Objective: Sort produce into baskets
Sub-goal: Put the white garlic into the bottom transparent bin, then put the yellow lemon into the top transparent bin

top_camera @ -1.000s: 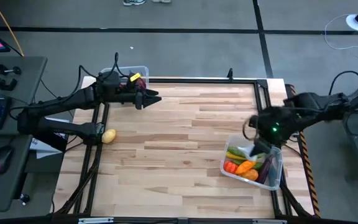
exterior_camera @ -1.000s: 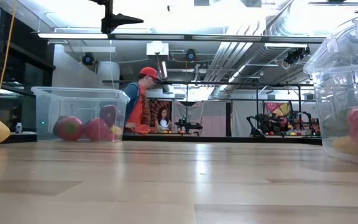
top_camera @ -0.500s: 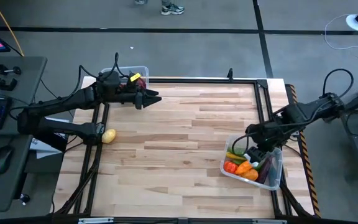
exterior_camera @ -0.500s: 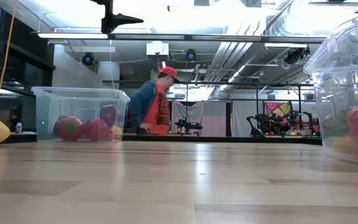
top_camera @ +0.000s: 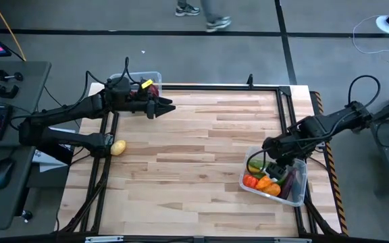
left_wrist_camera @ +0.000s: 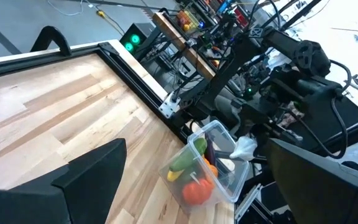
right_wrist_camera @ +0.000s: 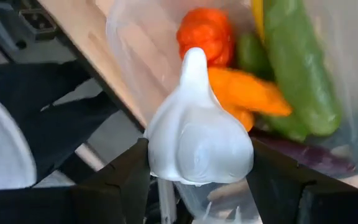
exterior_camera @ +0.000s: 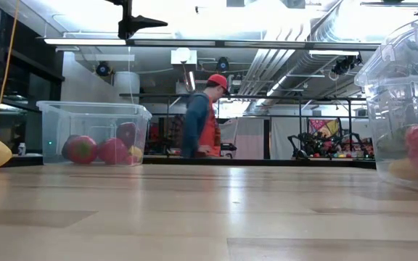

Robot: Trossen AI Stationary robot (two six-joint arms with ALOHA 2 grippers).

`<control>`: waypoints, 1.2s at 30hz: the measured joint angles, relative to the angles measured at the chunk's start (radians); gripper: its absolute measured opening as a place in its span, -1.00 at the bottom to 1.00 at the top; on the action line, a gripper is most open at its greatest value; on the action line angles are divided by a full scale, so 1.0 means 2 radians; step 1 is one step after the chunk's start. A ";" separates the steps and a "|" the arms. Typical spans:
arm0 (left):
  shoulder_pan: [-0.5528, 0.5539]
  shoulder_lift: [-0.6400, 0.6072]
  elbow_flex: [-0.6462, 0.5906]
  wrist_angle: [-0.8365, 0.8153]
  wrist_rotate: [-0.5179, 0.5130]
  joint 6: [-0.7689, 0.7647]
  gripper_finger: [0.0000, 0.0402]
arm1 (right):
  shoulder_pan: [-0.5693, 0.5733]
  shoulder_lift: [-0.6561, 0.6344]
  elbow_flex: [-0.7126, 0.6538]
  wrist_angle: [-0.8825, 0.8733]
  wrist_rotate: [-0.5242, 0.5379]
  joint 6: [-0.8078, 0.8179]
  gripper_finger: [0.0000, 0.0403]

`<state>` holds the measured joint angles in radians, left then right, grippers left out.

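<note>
Produce: toy fruit and vegetables, sorted between 2 clear tubs; 1 white garlic bulb (right_wrist_camera: 197, 134) is in transit and 1 yellow piece (top_camera: 118, 147) lies loose on the table (top_camera: 201, 148) near its left edge.
Garlic: held between the dark fingers of the right gripper (right_wrist_camera: 197, 180), stem pointing away from the wrist, suspended over the vegetable tub.
Right gripper: clenched on the garlic; in the high view (top_camera: 275, 150) it sits over the middle of the tub at the table's right front.
Vegetable tub (top_camera: 301, 191): holds green cucumbers, an orange carrot, a red-orange pepper and a purple eggplant, all seen directly beyond the garlic in the right wrist view.
Fruit tub (exterior_camera: 93, 132): at the far left corner of the table; red apples and 1 yellow piece show through its wall in the low view.
Left gripper (top_camera: 159, 106): fingers spread wide and empty, hovering beside the fruit tub, waiting.
Step in hand: judged to be delivery of the garlic to the vegetable tub, release not yet made.
Next move: likely a small descent so the bulb clears the rim, then opening the fingers; a drop from this height could bounce the garlic onto the table.
Remaining: the loose yellow piece looks like the last item to sort.
Background: 1 person walks past beyond the table (exterior_camera: 205, 116).
</note>
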<state>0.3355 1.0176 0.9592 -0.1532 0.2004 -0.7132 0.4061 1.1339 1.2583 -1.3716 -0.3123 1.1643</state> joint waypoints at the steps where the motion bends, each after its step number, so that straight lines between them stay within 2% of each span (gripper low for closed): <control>1: 0.000 0.000 0.000 0.000 0.000 0.000 0.87 | 0.000 0.000 0.000 0.000 0.012 -0.004 0.06; 10: 0.000 0.000 0.000 -0.005 0.000 0.002 0.87 | 0.000 0.000 0.000 0.005 0.025 -0.022 0.07; 12: -0.001 0.000 0.000 -0.006 0.000 0.002 0.87 | 0.000 0.000 0.000 0.005 0.025 -0.019 0.12; 15: -0.001 0.000 0.000 -0.008 0.000 0.008 0.87 | 0.000 0.005 0.000 0.004 0.025 -0.010 0.34; 19: -0.001 0.000 0.000 -0.008 0.000 0.013 0.87 | 0.000 0.018 0.000 0.006 0.027 -0.009 0.74; 22: -0.001 0.000 0.000 -0.008 0.001 0.013 0.87 | -0.008 0.023 0.000 0.014 0.003 -0.010 0.94; 26: 0.000 0.000 0.000 0.012 0.003 0.011 0.87 | -0.025 0.020 0.000 0.029 -0.005 -0.029 0.89; 28: 0.007 0.000 0.001 0.055 0.026 0.000 0.87 | -0.034 0.017 0.000 0.036 0.020 -0.037 0.85; 30: 0.021 0.001 0.023 0.057 0.058 -0.015 0.87 | -0.044 0.015 0.000 0.040 0.051 -0.050 0.83; 32: 0.035 0.008 0.066 -0.014 0.070 -0.013 0.87 | -0.059 0.015 0.000 0.041 0.080 -0.070 0.83; 34: 0.044 0.022 0.115 -0.163 0.065 0.024 0.87 | -0.074 0.015 0.000 0.042 0.108 -0.089 0.83; 36: 0.042 0.044 0.157 -0.329 0.034 0.075 0.87 | -0.090 0.015 0.000 0.046 0.136 -0.100 0.83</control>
<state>0.4202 1.1065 1.2742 -0.8113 0.2693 -0.5627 0.2267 1.1633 1.2591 -1.2795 -0.0404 0.9634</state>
